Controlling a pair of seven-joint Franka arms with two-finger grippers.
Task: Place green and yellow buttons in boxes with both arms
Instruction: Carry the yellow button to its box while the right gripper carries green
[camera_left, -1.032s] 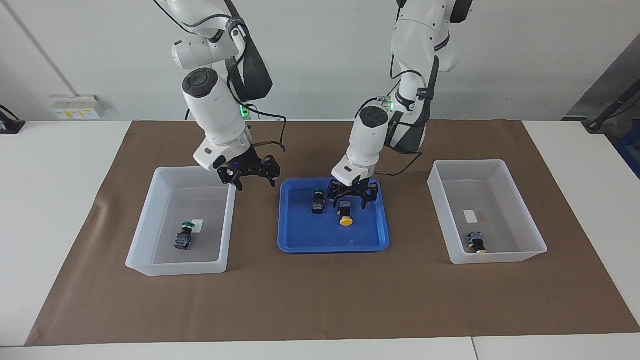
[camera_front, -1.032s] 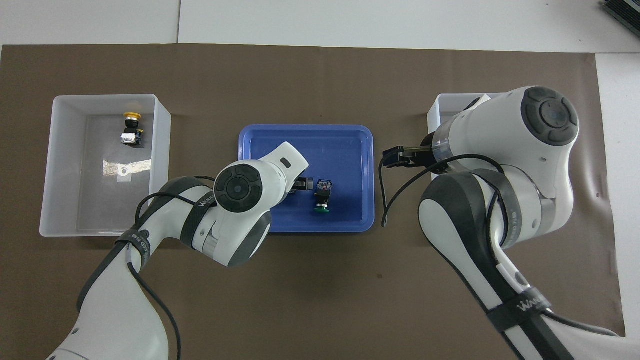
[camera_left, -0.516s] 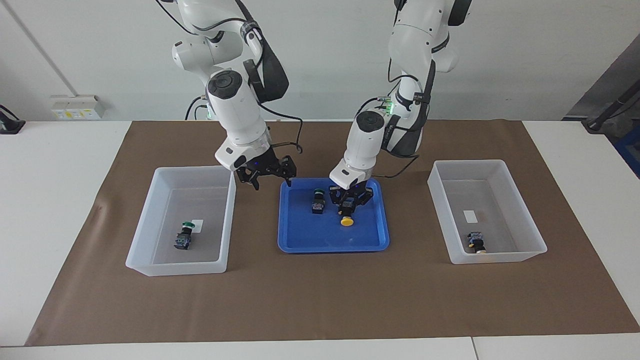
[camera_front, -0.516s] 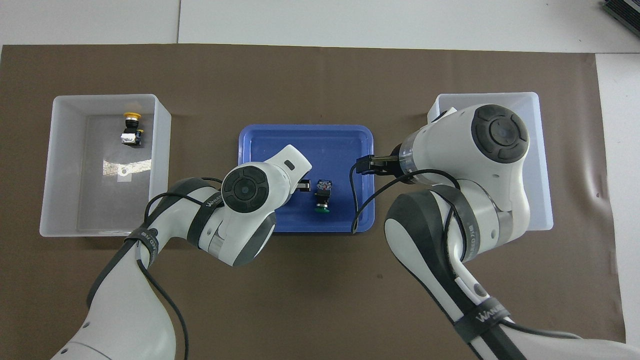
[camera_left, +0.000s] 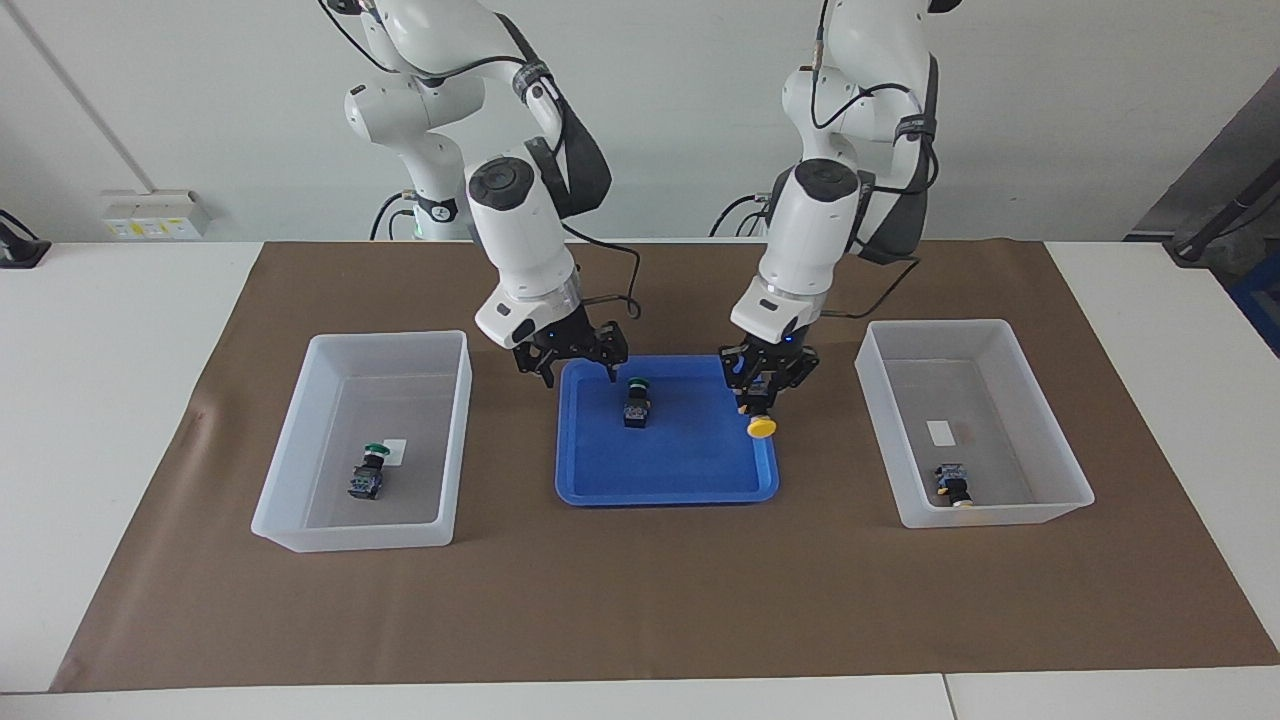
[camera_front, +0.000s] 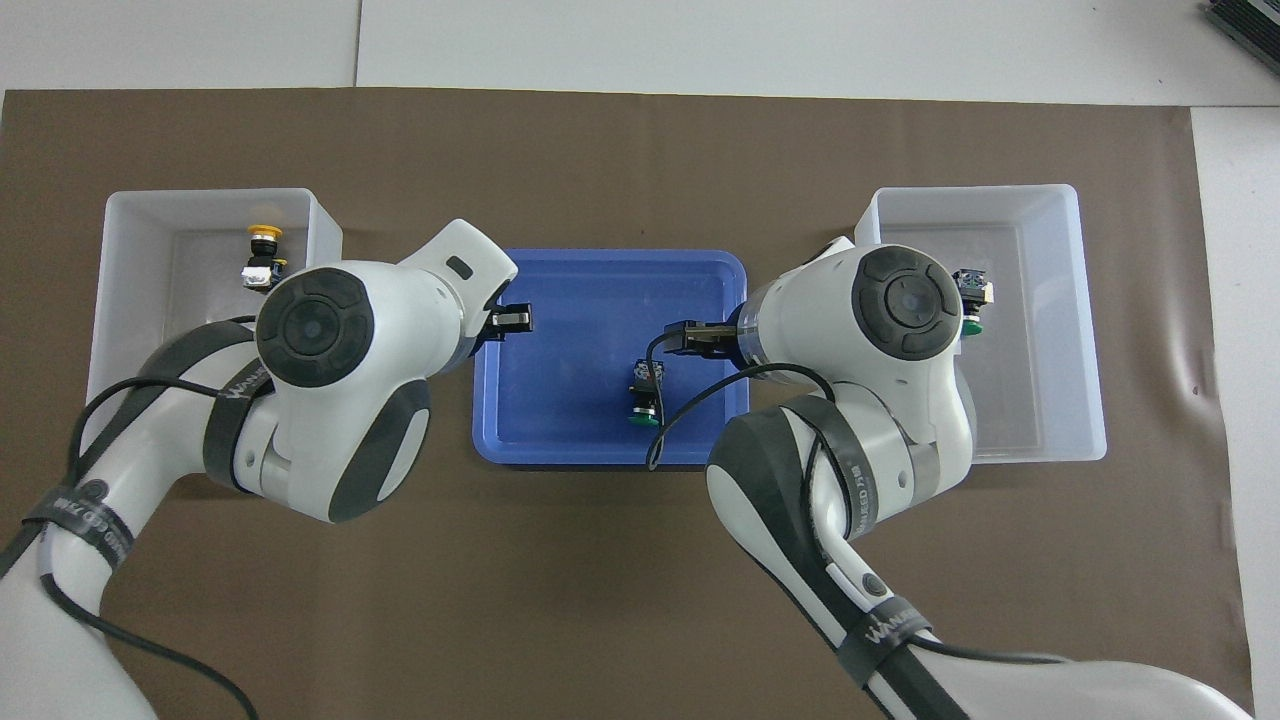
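Moved: since a second ago, you'll see the left gripper (camera_left: 765, 392) has clamped the yellow-capped black push-button (camera_left: 760, 421) and lifted it off the shallow blue plastic tray (camera_left: 600, 480); it now hangs over the tray's edge toward the left arm's end of the table.
Right gripper (camera_left: 577, 372): moved in over the tray's side nearest its bin, fingers spread, nothing in them.
Left gripper grip: clenched on the button's black body, yellow cap pointing down.
Green-capped black push-button in the tray (camera_left: 636, 400): lying on the tray floor, just beside the right gripper, apart from it.
Translucent white plastic bin at the right arm's end (camera_left: 300, 440): you'll find one green-capped button (camera_left: 368, 474) inside, beside the white sticker (camera_left: 396, 451).
Translucent white plastic bin at the left arm's end (camera_left: 1060, 440): one yellow-capped button (camera_left: 953, 484) inside, at the corner farther from the robots.
Surface: brown paper mat (camera_left: 640, 600) under the tray and both bins.
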